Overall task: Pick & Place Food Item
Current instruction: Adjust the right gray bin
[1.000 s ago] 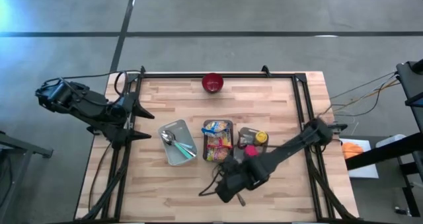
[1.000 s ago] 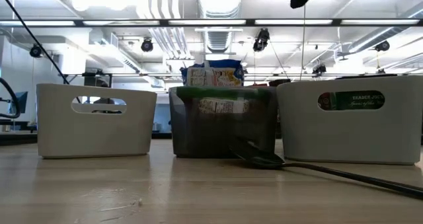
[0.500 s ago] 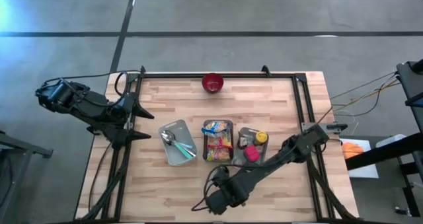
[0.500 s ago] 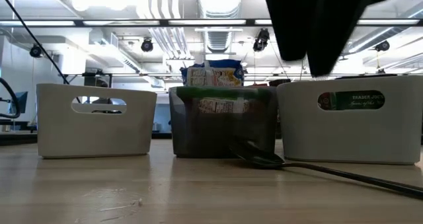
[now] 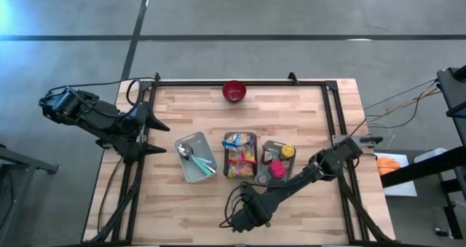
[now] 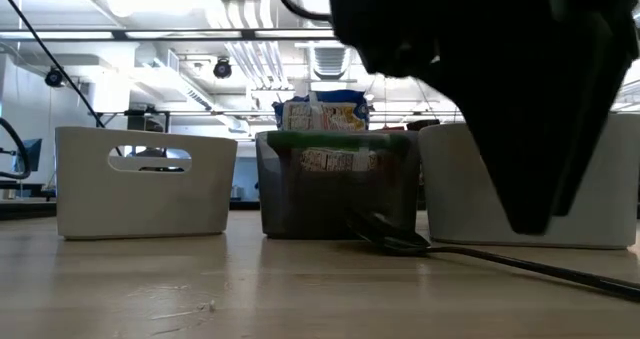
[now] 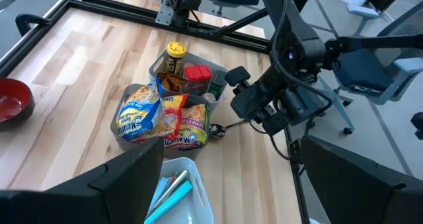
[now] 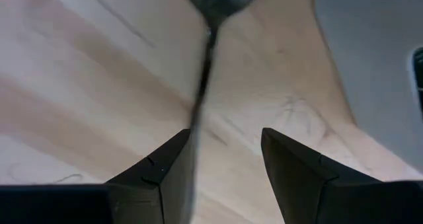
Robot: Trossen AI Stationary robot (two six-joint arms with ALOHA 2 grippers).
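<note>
Although the task speaks of a food item, the right gripper (image 8: 226,137) is low over a spoon (image 8: 201,78) that lies flat on the table (image 5: 306,108), just in front of the three bins and near the front edge. Its fingers are about half apart, one on each side of the thin handle, and they hold nothing yet. The spoon looks like metal, so I judge it stiff, light and smooth. Because it lies flat on the wood, the fingers should close across the narrow handle, where it may slip or turn. The food itself, the snack packets (image 5: 240,156), stands in the middle bin (image 5: 253,139). These packets are probably very light, soft and crinkly, and best taken by an upper edge. The utensil bin (image 5: 180,146) is beside it on one side and the bottle bin (image 5: 265,146) on the other, while a red bowl (image 5: 234,91) sits well apart at the far edge. The left gripper (image 5: 159,136) waits wide open and empty at the left edge. The surface is pale wooden planks in a dark frame, and the room behind has a high ceiling with strip lights and ducts above a grey floor.
</note>
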